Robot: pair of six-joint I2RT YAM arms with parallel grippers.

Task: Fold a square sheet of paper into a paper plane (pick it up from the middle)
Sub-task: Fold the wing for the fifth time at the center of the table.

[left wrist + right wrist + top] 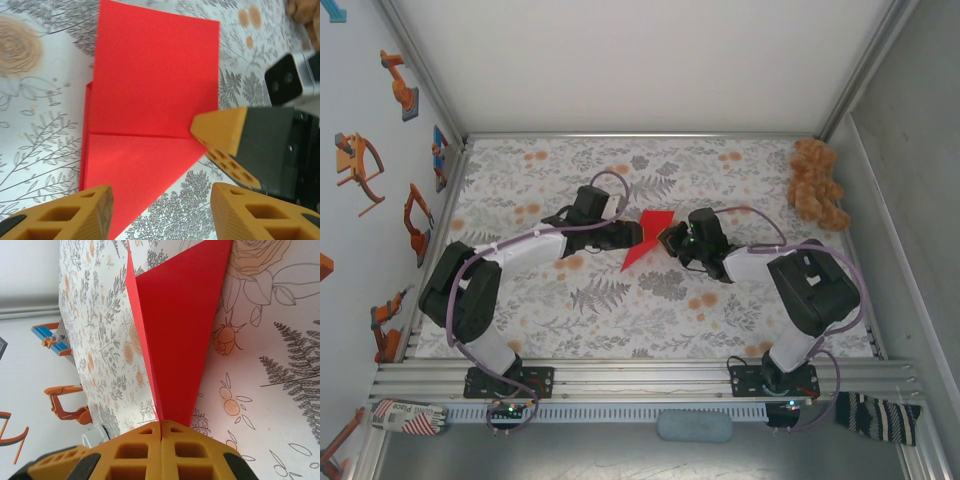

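Note:
The red square sheet of paper (648,240) lies mid-table, folded into a pointed, dart-like shape with a crease across it (150,90). My left gripper (162,215) hovers open over the sheet's lower pointed part, its yellow fingers (75,215) apart with nothing between them; from above it sits at the sheet's left edge (636,236). My right gripper (161,432) is shut, pinching the right edge of the folded sheet (175,330). From above it meets the sheet's right side (666,240), and its fingertips (222,135) also show in the left wrist view at the paper's edge.
A brown teddy bear (817,183) sits at the back right corner. The floral table cover (620,310) is bounded by metal frame walls. A striped cloth (880,415) and a grey-blue pad (694,427) lie on the near rail area.

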